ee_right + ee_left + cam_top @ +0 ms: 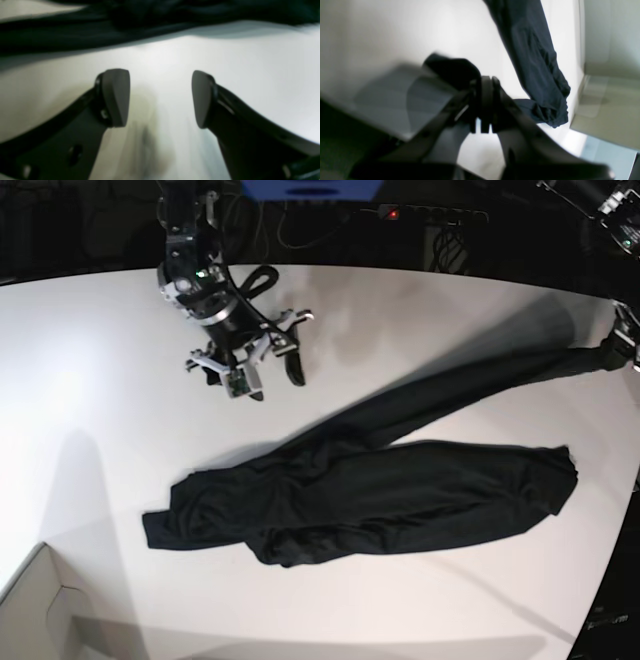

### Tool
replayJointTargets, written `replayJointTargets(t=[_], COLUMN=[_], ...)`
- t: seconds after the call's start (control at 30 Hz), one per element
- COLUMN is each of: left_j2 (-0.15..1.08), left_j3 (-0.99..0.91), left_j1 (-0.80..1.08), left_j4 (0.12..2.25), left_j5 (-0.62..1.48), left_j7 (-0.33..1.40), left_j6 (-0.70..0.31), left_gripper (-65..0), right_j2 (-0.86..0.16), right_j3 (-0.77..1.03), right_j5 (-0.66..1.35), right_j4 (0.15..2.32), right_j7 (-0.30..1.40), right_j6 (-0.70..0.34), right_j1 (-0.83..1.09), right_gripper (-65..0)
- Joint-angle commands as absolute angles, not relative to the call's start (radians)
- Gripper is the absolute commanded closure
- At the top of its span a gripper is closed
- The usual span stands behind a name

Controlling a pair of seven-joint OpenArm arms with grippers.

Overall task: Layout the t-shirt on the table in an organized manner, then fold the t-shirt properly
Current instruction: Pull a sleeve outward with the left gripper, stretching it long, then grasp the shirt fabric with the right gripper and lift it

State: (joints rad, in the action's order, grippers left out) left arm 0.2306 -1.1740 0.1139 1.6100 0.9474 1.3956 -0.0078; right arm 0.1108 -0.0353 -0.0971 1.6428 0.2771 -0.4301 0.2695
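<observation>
Base view: black t-shirt point(400, 490) sprawls bunched across the white table point(90, 360).
Left gripper point(483, 105) pinches one stretched t-shirt end at the table's edge; right gripper point(160, 97) gapes empty above bare tabletop.

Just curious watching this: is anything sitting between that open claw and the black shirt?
Nothing visible. The right gripper stands open over bare table, apart from the t-shirt; only white tabletop lies between them. The left gripper is already shut on the shirt.
</observation>
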Motion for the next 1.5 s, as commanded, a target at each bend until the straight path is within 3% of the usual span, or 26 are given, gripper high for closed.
replayJointTargets(t=[0.0, 0.23, 0.47, 0.87, 1.47], left_j2=[0.252, 0.259, 0.278, 0.278, 0.275], left_j3=[-1.198, -1.291, -1.31, -1.307, -1.302], left_j1=[0.11, 0.14, 0.153, 0.153, 0.102], left_j4=[1.63, 1.635, 1.633, 1.627, 1.626], left_j5=[0.992, 0.987, 0.992, 0.989, 0.983], left_j7=[1.396, 1.396, 1.396, 1.396, 1.396], left_j6=[0.004, 0.001, -0.001, -0.001, 0.004], left_gripper=[-0.1, -0.1, -0.1, -0.1, -0.1], right_j2=[0.113, 0.12, 0.127, 0.128, 0.154], right_j3=[-0.047, -0.104, -0.091, 0.232, 0.189], right_j5=[-0.082, -0.084, -0.087, -0.084, -0.082], right_j4=[1.659, 1.652, 1.495, 1.26, 1.208], right_j7=[0.249, 0.254, 0.255, 0.257, 0.249], right_j6=[-0.429, -0.426, -0.426, -0.432, -0.433], right_j1=[0.262, 0.231, 0.096, -0.114, -0.17], right_gripper=[-39.6, -39.8, -39.8, -39.8, -39.8])
